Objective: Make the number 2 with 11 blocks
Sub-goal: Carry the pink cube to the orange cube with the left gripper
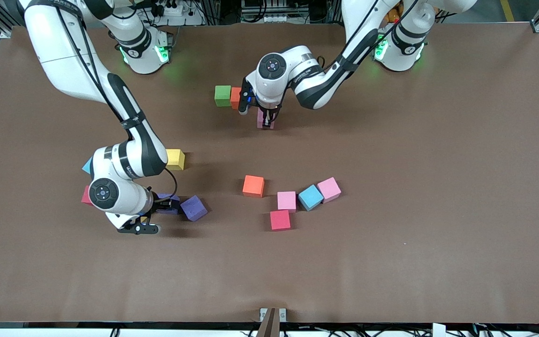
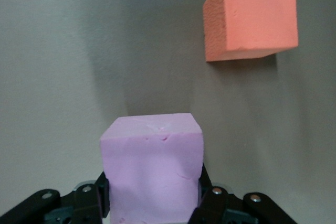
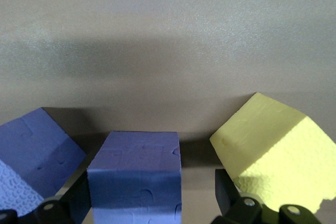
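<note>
Left gripper (image 2: 152,203): clamped on a pink block (image 2: 152,174), beside the orange block (image 2: 251,17) and green block (image 1: 222,95)
Right gripper (image 3: 147,203): jaws wide around a purple block (image 3: 135,179) — not gripped
Advice: lower the pink block flush against the orange one; release once square
Count: three pink; two orange visible; two purple — more hidden

The left pincer (image 2: 152,208) points down, clamped shut on a lilac cube (image 2: 152,171). The right pincer (image 3: 152,203) seems low, fingers spread around a purple cube (image 3: 136,177).
</note>
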Tool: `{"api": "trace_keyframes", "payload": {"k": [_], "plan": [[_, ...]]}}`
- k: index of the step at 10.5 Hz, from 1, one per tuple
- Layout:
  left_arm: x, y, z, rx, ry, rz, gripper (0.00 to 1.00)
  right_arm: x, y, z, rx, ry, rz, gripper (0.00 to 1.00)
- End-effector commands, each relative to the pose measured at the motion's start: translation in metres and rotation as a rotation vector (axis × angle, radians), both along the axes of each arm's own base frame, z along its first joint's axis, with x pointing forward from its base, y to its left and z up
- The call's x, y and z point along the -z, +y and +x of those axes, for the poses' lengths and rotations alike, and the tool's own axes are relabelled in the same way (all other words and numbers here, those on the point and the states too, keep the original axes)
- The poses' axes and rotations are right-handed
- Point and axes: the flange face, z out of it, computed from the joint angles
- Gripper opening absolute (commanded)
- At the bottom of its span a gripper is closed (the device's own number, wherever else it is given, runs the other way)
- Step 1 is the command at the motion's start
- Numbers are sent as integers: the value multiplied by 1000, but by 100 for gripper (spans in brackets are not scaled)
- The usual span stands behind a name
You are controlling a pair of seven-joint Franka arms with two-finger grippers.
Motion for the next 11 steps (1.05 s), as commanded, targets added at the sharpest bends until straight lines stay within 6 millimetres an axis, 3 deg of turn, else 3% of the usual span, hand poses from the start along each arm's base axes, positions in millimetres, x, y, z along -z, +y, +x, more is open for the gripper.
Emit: {"api": "trace_keyframes", "payload": {"k": [1,7,8,9,10,11], "plan": [[3,-12,-22,-12,-14,23,0,2,7,-1,33,-9,2,100],[11,-22,-68,-74,-5,70,0,1,10,0,38,-16,2,100],[10,-27,-78,-72,-5,71,0,1,9,0,40,-19,3,73],[10,-27,-79,-74,-5,72,0,1,10,0,43,-17,4,18],[9,-29,-78,-73,-7,68,0,2,10,-1,53,-16,2,0],[8,-33,-80,-66,-10,64,0,1,10,0,52,-17,3,0]]}}
